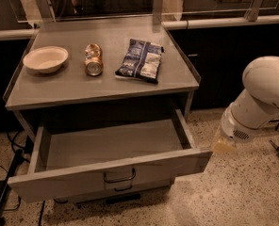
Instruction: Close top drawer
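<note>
End effector (223, 145) just right of top drawer (111, 150)

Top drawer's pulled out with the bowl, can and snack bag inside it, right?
Not inside: the camera view shows bowl, can and snack bag on the cabinet top. The top drawer is pulled out, the gripper beside its front corner.
</note>
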You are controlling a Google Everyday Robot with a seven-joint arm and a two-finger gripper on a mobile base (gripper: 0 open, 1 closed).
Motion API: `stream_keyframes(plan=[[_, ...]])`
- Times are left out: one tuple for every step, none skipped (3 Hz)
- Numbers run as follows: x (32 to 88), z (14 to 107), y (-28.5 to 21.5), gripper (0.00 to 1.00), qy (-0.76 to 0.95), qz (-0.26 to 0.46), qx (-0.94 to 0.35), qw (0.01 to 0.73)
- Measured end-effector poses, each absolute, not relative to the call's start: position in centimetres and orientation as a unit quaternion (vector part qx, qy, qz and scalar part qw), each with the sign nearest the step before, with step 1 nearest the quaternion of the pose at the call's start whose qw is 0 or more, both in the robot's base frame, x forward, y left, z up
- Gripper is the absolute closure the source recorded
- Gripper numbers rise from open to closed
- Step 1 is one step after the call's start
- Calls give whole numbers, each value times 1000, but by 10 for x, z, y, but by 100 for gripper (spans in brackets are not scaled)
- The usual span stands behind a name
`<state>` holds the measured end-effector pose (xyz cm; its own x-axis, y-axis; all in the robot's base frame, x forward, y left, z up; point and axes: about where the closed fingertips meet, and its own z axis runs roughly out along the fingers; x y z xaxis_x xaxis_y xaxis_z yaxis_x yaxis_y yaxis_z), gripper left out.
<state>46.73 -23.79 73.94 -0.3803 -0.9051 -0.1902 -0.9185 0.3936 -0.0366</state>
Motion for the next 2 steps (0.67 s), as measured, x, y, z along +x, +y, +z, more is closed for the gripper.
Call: stream_keyframes(plan=[[466, 740, -239, 100, 830, 37, -549, 89], [451, 738, -250, 100, 833, 34, -545, 84]])
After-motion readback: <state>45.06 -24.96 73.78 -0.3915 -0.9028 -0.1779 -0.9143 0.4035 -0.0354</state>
